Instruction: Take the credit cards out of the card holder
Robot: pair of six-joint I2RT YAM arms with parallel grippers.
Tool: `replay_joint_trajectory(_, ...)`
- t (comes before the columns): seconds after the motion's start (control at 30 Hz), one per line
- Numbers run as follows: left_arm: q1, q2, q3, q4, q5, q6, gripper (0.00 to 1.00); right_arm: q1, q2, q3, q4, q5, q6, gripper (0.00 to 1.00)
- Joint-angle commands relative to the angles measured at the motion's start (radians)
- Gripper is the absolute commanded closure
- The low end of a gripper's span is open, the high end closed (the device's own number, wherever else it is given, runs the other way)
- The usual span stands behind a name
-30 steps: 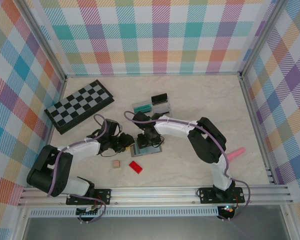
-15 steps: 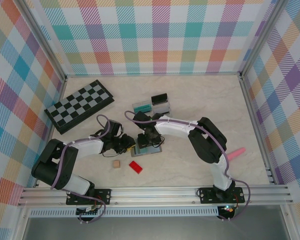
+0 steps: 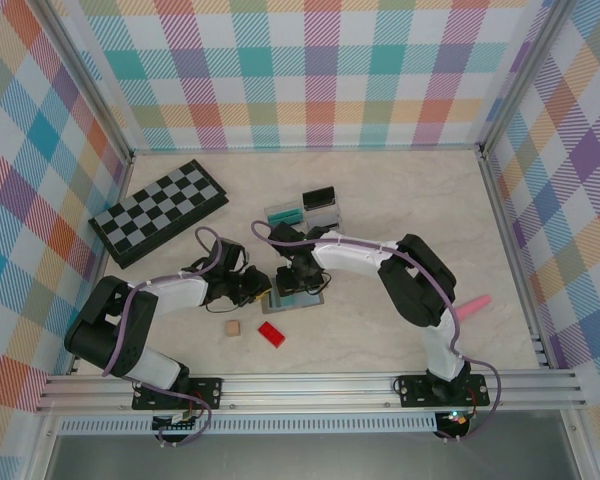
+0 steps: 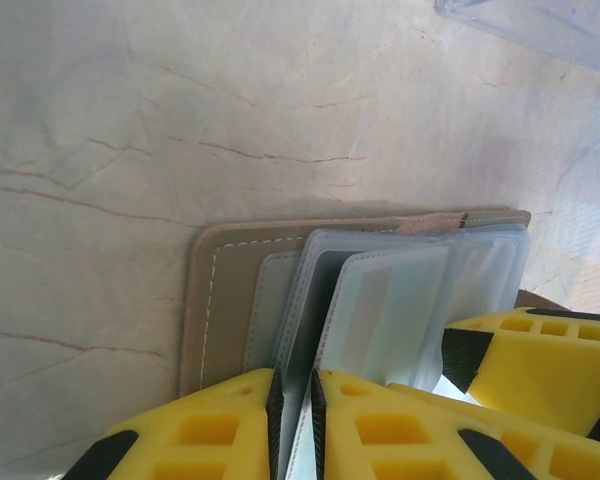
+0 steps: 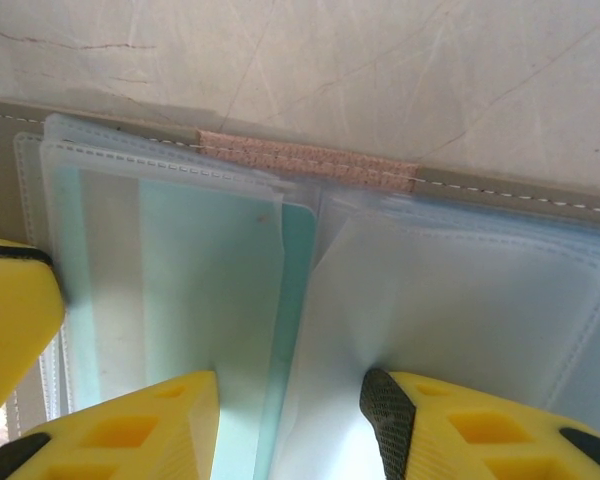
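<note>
The card holder (image 3: 294, 298) lies open on the table between both grippers. In the left wrist view its tan cover (image 4: 225, 300) and clear sleeves (image 4: 400, 300) spread flat, and my left gripper (image 4: 293, 385) is slightly open around the edge of one thin sleeve. My right gripper (image 5: 290, 400) stands open over the sleeves, one finger on each side of a fold where a teal card edge (image 5: 300, 260) shows. Cards lie in a clear plastic tray behind: teal (image 3: 284, 213), black (image 3: 319, 196) and silver-grey (image 3: 326, 214). In the top view the left gripper (image 3: 259, 289) and right gripper (image 3: 298, 281) meet at the holder.
A chessboard (image 3: 158, 211) lies at the back left. A small red block (image 3: 271, 333) and a tan cube (image 3: 233, 327) sit in front of the holder. A pink object (image 3: 471, 305) lies at the right. The right gripper's yellow finger (image 4: 535, 350) crowds the left wrist view.
The left arm's elbow has swung in and its wrist has shifted slightly towards the holder. The right arm and the holder have stayed put.
</note>
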Motion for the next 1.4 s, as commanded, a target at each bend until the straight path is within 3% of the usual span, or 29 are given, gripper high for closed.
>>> replay_joint_trajectory(0.0,-0.029,-0.017,0.025,-0.027,0.012,0.038,0.82,-0.015,0.081,-0.068,-0.037,0.028,0.016,0.54)
replay_joint_trajectory(0.17,-0.03,-0.076,0.024,-0.082,-0.061,0.047,0.79,-0.019,0.082,-0.071,-0.041,0.032,0.023,0.55)
replay_joint_trajectory(0.73,-0.031,0.01,0.039,-0.044,0.017,0.054,0.74,-0.023,0.085,-0.073,-0.038,0.025,0.023,0.56)
replay_joint_trajectory(1.2,-0.032,0.053,0.05,0.0,0.052,0.06,0.79,-0.03,0.065,-0.095,0.001,-0.021,0.022,0.56)
replay_joint_trajectory(1.37,-0.032,0.044,0.051,-0.016,0.033,0.073,0.89,-0.038,0.013,-0.108,0.026,-0.043,0.016,0.56)
